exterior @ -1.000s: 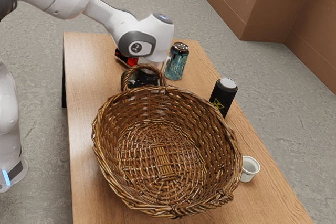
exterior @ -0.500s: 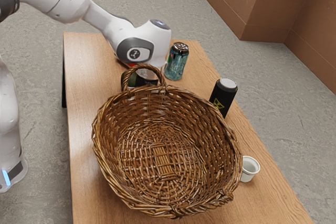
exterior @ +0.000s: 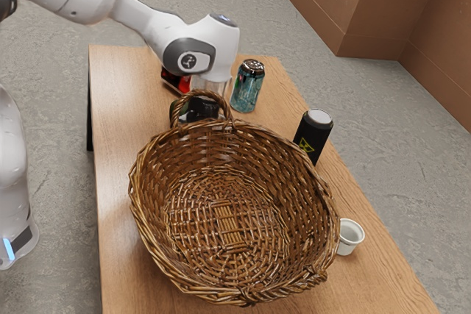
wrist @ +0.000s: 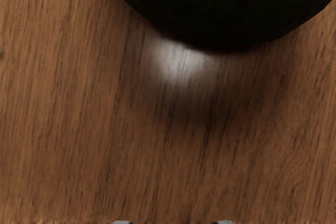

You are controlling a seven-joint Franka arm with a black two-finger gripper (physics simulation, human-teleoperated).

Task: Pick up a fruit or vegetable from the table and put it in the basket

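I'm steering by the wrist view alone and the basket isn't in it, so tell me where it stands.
Observer: In the exterior view, the basket stands nearer the camera than the arm's end, its handle arching in front of the arm's lowest part.
Operator: I see a dark green, rounded thing over the wood. Report whether anything is in the basket yet.
Observer: Nothing lies in it; the woven bottom is bare.
Operator: Now warn me of whatever stands closest on the exterior view's right of the arm's end.
Observer: A blue-green can stands upright there, close by.
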